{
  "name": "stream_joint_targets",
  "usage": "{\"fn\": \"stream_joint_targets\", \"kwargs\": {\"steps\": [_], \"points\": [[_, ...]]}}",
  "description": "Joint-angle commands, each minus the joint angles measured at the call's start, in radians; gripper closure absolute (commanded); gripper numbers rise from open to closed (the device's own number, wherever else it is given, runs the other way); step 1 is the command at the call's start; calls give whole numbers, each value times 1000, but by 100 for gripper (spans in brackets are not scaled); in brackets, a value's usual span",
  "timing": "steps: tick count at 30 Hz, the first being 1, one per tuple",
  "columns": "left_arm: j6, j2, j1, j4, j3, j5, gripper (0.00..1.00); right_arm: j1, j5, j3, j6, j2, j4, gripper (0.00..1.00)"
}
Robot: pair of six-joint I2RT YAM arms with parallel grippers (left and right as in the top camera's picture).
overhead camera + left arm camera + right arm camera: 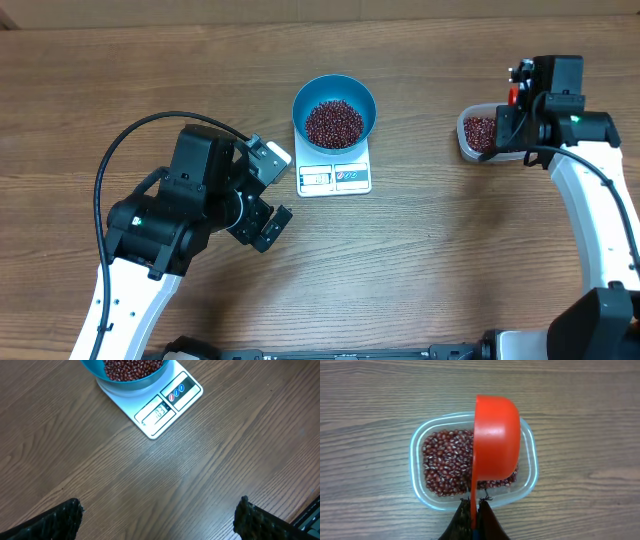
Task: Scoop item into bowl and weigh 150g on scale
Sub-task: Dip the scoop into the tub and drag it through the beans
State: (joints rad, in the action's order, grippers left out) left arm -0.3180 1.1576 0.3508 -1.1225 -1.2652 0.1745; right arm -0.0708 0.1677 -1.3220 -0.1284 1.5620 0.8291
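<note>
The blue bowl (300, 108) stands on the white scale (336, 178) at the table's middle back, and it holds a heap of red-brown beans (334, 122). My left gripper (280, 192) hovers open just left of the scale with nothing between its fingers; its wrist view shows the bowl (95, 369), the scale (170, 405) and the wide-apart fingertips (75, 512). My right gripper (475, 506) is shut on the handle of a red scoop (496, 440). The scoop is tipped on its side over more beans (442, 465) in the clear tub (416, 460).
The clear tub (470, 135) sits at the far right of the table under the right gripper (517, 108). A black cable (130, 140) loops over the left arm. The scale's display (159, 412) faces the front edge.
</note>
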Motion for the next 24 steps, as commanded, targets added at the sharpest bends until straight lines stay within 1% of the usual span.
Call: {"fn": "stream_joint_targets", "kwargs": {"steps": [1, 3, 10, 17, 21, 24], "points": [[-19, 1, -4, 1, -20, -6, 0, -4, 35, 30, 35, 34, -16, 96], [-19, 1, -4, 1, -20, -5, 0, -4, 42, 58, 36, 58, -24, 96], [-19, 1, -4, 1, -20, -5, 0, -4, 151, 60, 54, 128, -68, 96], [-19, 1, -4, 1, -20, -6, 0, -4, 158, 60, 53, 233, -85, 96], [-19, 1, -4, 1, -20, -6, 0, -3, 109, 58, 53, 247, -96, 96], [-19, 1, -4, 1, -20, -5, 0, -3, 15, 58, 42, 247, -97, 96]]}}
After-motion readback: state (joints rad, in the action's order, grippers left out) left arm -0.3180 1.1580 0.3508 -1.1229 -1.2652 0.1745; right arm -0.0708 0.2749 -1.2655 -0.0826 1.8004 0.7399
